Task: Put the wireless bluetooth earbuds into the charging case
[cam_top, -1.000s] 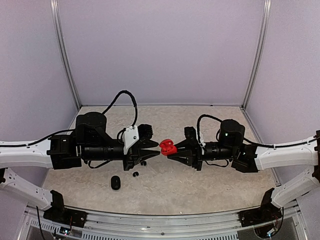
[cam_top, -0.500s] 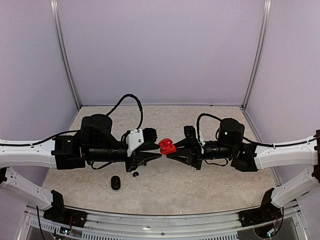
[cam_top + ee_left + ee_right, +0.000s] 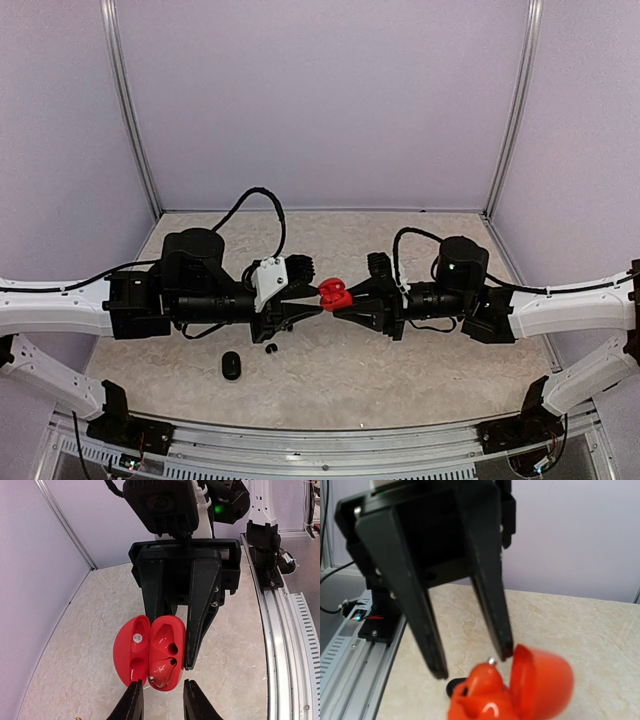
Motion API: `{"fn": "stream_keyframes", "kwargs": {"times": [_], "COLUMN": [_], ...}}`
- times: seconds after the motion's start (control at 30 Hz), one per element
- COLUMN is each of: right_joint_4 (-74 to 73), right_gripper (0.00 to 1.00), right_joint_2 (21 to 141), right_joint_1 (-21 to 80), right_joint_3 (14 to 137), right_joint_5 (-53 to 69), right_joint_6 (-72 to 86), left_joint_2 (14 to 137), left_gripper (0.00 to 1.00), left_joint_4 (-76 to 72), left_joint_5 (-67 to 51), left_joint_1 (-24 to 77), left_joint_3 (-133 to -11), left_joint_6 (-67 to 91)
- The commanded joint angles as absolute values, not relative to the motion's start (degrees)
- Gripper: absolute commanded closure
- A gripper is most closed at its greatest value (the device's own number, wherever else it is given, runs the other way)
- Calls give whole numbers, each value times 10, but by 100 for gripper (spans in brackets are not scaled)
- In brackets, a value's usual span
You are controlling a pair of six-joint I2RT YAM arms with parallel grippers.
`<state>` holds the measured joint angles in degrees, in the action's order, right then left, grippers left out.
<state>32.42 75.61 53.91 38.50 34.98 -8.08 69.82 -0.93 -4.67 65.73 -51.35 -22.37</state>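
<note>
An open red charging case (image 3: 167, 645) hangs in the air above the middle of the table (image 3: 420, 370). My right gripper (image 3: 347, 299) is shut on its base, its fingers (image 3: 202, 605) reaching in from the right. The lid (image 3: 131, 650) stands open to the back. One red earbud (image 3: 161, 672) lies in the lower socket, its metal tip (image 3: 491, 661) poking out; the upper socket is empty. My left gripper (image 3: 161, 700) sits just left of the case with its jaws a little apart and nothing between them. Small black earbuds (image 3: 270, 349) lie on the table under the left gripper.
A shut black case (image 3: 231, 365) lies on the table near the front left. Purple walls enclose the table on three sides, and a metal rail (image 3: 320, 455) runs along the near edge between the arm bases.
My left arm moved down slightly, keeping its fingertips close to the red case. The right arm and the case barely moved.
</note>
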Motion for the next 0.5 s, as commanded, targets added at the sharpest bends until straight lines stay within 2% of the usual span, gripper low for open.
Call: {"fn": "stream_keyframes", "kwargs": {"times": [0.0, 0.47], "right_joint_4": [315, 306], "right_gripper": [88, 88], "right_joint_2": [761, 766], "right_joint_1": [546, 549], "right_joint_3": [399, 407], "right_joint_5": [359, 359], "right_joint_6": [-89, -96], "left_joint_2": [703, 717], "left_gripper": [70, 70], "left_joint_4": [-23, -13], "left_joint_5": [-40, -50], "left_joint_1": [662, 662], "left_joint_3": [-523, -532], "left_joint_6": [-227, -229]}}
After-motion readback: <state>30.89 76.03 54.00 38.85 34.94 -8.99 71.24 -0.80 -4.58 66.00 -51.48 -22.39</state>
